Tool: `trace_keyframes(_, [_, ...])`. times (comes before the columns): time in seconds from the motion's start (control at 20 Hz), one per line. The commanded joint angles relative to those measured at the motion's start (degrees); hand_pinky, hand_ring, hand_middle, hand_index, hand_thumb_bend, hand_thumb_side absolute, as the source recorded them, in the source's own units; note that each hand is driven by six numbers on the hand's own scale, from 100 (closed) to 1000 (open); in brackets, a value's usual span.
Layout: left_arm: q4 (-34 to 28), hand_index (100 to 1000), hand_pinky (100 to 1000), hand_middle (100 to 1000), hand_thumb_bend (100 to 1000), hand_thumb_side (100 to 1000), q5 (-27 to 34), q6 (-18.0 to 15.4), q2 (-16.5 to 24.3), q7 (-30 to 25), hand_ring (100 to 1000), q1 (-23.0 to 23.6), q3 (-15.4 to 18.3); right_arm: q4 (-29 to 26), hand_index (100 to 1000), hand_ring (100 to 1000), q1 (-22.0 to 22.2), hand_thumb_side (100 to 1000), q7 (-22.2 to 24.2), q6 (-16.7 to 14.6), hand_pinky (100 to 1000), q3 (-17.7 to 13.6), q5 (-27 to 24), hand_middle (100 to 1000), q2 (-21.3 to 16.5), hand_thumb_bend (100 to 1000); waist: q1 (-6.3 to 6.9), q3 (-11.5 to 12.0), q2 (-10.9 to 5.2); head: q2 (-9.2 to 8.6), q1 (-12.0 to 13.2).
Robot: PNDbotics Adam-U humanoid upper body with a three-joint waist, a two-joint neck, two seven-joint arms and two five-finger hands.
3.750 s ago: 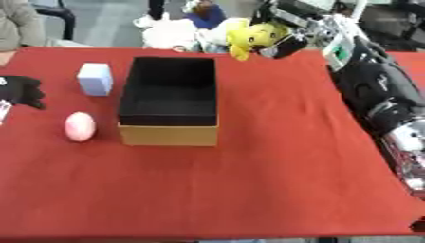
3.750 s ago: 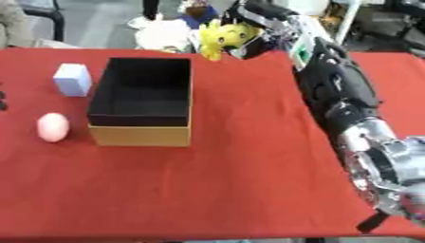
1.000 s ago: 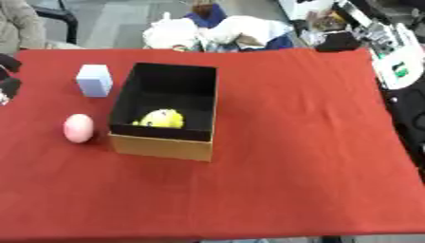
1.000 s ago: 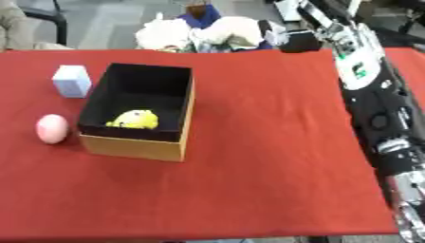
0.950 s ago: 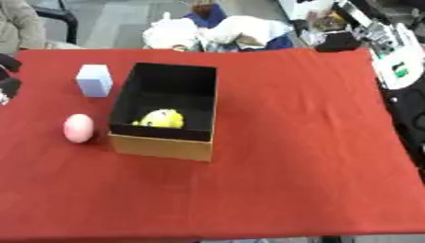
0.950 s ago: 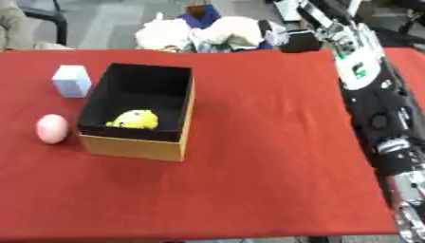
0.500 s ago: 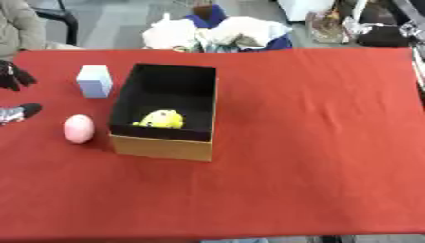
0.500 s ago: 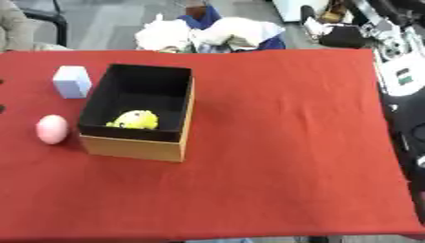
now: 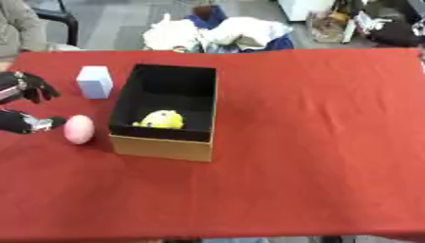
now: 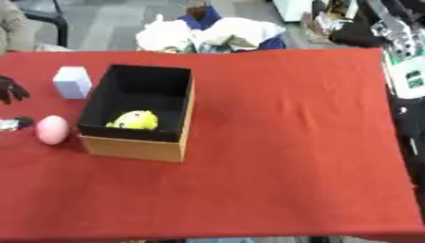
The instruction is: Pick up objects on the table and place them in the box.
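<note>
Your left hand (image 9: 23,102) sits at the left edge, spread open and holding nothing, thumb tip just beside the pink ball. The yellow toy (image 9: 162,119) lies inside the box (image 9: 162,146). Farther left stands the pale cube (image 9: 95,81). Your right hand is holding nothing; I cannot tell whether it is open or closed.

Left hand (image 9: 21,102): black with silver joints, at the left edge of the frame, mid-height. Fingers (image 9: 37,88) spread and lightly bent above, thumb (image 9: 33,123) extended below, a gap between them; nothing held.

Right arm (image 10: 402,57): black, white panels, along the upper right edge.
</note>
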Motion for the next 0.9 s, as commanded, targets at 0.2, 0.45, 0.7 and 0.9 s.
trace_keyframes(0.2, [3.8, 758, 623, 588, 430, 570, -4.7, -1.0, -1.5, 1.6, 562, -2.3, 0.7, -1.4, 859, 746, -0.9, 511, -0.3, 0.5, 778, -0.8, -0.8, 739, -1.7, 100, 0.07, -0.4, -0.48, 0.28, 0.2])
trace_keyframes(0.45, [6.9, 742, 607, 570, 413, 415, -8.0, 0.0, -3.4, 5.5, 542, -3.3, 1.8, -1.3, 859, 745, -0.8, 544, -0.4, 0.6, 777, -0.8, -1.0, 738, -1.5, 100, -0.04, -0.6, -0.37, 0.28, 0.2])
trace_keyframes(0.7, [9.2, 723, 571, 544, 411, 388, -12.0, 0.7, -5.0, 8.0, 516, -4.2, 2.3, -1.1, 858, 745, -0.8, 565, -0.3, 0.6, 777, -0.9, -1.1, 738, -1.3, 100, -0.25, -0.9, -0.25, 0.28, 0.4])
trace_keyframes(0.9, [10.9, 584, 493, 414, 353, 256, -13.4, 0.1, -6.1, 7.9, 397, -4.4, 2.7, -0.7, 854, 744, -0.8, 590, -0.2, 0.4, 776, -1.0, -1.1, 737, -1.2, 100, -0.35, -1.0, -0.18, 0.28, 0.5])
